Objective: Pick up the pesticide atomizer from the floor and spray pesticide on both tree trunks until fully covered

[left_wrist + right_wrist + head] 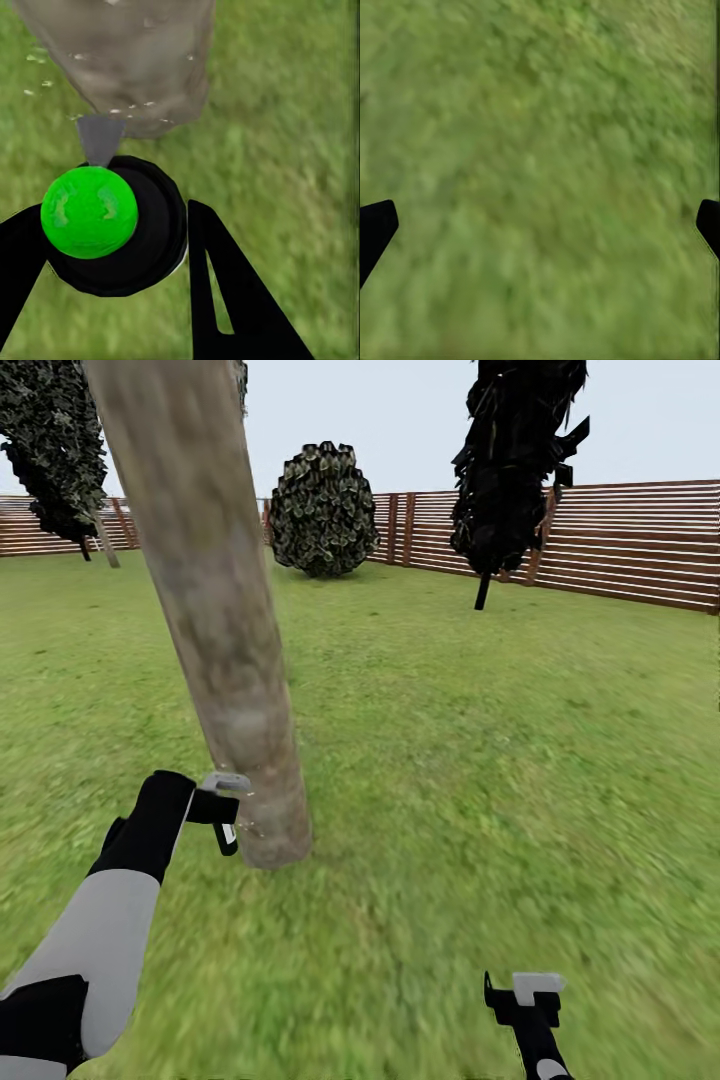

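Note:
A thick mottled grey-brown tree trunk [215, 620] leans across the left of the head view and meets the grass floor [450, 760] at its base. My left gripper [226, 815] sits right beside that base, shut on the pesticide atomizer [90, 214]. The atomizer has a black round body, a bright green cap and a grey nozzle [99, 139] aimed at the trunk [127, 60]. Small pale droplets [41, 82] speckle the air and bark near the nozzle. My right gripper [515, 1000] hangs low at the front right, open over bare grass [540, 150], nothing between its fingers.
A brown slat fence [620, 540] rings the lawn at the back. A black-leaved columnar tree [515, 460] stands at the back right, a round dark bush [322, 510] at the back centre, and another dark tree [55, 450] far left.

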Controlling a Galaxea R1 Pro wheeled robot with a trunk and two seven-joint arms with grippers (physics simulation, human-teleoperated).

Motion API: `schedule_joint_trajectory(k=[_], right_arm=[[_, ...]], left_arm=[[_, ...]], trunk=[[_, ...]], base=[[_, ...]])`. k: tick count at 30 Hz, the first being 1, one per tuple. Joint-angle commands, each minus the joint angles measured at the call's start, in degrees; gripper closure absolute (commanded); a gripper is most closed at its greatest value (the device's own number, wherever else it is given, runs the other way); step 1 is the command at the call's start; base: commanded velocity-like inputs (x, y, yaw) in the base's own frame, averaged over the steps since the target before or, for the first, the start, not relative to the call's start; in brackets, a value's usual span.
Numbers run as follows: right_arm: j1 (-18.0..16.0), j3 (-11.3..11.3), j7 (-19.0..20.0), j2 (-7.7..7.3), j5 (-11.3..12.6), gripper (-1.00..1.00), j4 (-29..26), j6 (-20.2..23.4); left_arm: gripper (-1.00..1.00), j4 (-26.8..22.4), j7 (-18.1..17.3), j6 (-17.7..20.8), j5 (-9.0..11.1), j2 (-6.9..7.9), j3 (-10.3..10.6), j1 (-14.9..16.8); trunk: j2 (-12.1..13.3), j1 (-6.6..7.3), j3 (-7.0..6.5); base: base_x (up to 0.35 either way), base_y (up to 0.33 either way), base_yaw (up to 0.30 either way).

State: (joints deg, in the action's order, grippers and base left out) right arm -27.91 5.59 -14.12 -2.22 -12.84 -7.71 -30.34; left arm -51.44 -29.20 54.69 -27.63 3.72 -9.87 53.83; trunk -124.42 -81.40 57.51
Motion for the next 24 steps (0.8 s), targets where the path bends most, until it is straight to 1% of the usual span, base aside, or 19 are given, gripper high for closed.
schedule_joint_trajectory(k=[1,6,9,15,19,21,23,24], right_arm=[[-0.04,0.45,-0.12,0.02,-0.60,-1.00,0.07,-0.16],[-0.04,0.41,-0.12,0.02,-0.60,-1.00,0.07,-0.16],[-0.04,0.41,-0.12,0.02,-0.60,-1.00,0.07,-0.16],[-0.04,0.39,-0.10,0.02,-0.60,-1.00,0.07,-0.16],[-0.04,0.43,-0.08,0.02,-0.60,-1.00,0.07,-0.16],[-0.04,0.43,-0.11,0.02,-0.60,-1.00,0.07,-0.16],[-0.04,0.43,-0.12,0.02,-0.60,-1.00,0.07,-0.16],[-0.04,0.43,-0.12,0.02,-0.60,-1.00,0.07,-0.16]], left_arm=[[1.00,-0.06,-0.59,0.15,-0.60,-0.03,-0.16,0.04],[1.00,-0.06,-0.59,0.15,-0.59,-0.03,-0.17,0.04],[1.00,-0.06,-0.59,0.18,-0.59,-0.03,-0.23,0.04],[1.00,-0.06,-0.52,0.23,-0.60,-0.03,-0.33,0.04],[1.00,0.21,-0.40,0.22,-0.66,-0.04,-0.35,-0.07],[1.00,0.49,-0.35,0.09,-0.78,0.24,-0.57,-0.91],[1.00,0.57,-0.34,-0.07,-0.83,1.19,-0.86,-2.48],[1.00,0.56,-0.33,-0.08,-0.81,1.42,-0.86,-2.77]], trunk=[[-0.02,0.02,0.05],[-0.02,0.02,0.05],[-0.02,0.02,0.05],[-0.02,0.02,0.05],[-0.02,0.02,0.05],[-0.02,0.02,0.05],[-0.02,0.02,0.05],[-0.02,0.02,0.05]], base=[[-0.078,-0.276,0.000],[-0.078,-0.276,0.000],[-0.078,-0.276,0.090],[-0.046,-0.276,0.252],[0.084,-0.276,0.200],[0.136,-0.271,0.044],[0.157,-0.258,0.011],[0.172,-0.246,0.005]])
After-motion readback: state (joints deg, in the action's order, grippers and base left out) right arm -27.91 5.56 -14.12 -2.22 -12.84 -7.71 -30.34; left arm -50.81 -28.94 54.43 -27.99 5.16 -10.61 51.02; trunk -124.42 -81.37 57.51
